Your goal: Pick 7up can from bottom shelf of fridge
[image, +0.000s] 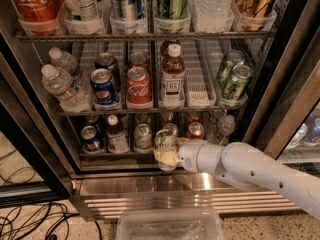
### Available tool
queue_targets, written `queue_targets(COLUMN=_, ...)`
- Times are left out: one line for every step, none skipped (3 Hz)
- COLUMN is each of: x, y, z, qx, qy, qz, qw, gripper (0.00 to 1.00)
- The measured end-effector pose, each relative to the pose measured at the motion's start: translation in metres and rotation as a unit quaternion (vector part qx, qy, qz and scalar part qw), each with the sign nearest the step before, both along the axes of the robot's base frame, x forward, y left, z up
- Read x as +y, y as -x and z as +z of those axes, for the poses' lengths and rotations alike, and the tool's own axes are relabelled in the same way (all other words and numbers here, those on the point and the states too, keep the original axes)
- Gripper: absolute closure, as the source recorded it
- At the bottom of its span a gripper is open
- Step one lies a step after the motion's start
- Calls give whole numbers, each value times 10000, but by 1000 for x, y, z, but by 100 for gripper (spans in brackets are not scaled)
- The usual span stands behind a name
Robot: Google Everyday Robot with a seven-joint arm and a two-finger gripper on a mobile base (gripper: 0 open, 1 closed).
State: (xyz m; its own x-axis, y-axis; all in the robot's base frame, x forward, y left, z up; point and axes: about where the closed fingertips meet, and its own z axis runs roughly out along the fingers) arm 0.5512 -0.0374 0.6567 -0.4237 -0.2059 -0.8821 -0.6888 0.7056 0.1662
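The fridge [125,183] stands open, and I look in from the front. In front of the dim bottom shelf [107,154] the 7up can [164,138], with its silver top and pale green body, is held clear of its lane. My gripper [167,159], with yellowish fingers on a white arm reaching in from the right, is closed around the can's lower part. A silver can [142,135], a small bottle [116,133] and a blue Pepsi can [90,137] stand to its left. A red can [195,130] stands behind to the right.
The rack above holds a Pepsi can [103,85], a Coca-Cola can [139,86], a bottle [173,76], water bottles [62,86] and green cans [234,79]. A clear plastic bin [170,225] lies on the floor below. Cables [30,219] lie at left. The door frame [292,91] rises at right.
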Motion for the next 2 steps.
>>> queue_targets(x=21, y=28, z=-11, qx=527, qy=160, qz=686, qw=9961, gripper=100)
queue_targets(x=34, y=55, z=-12, qx=817, qy=368, qz=1436, qw=9856, gripper=100)
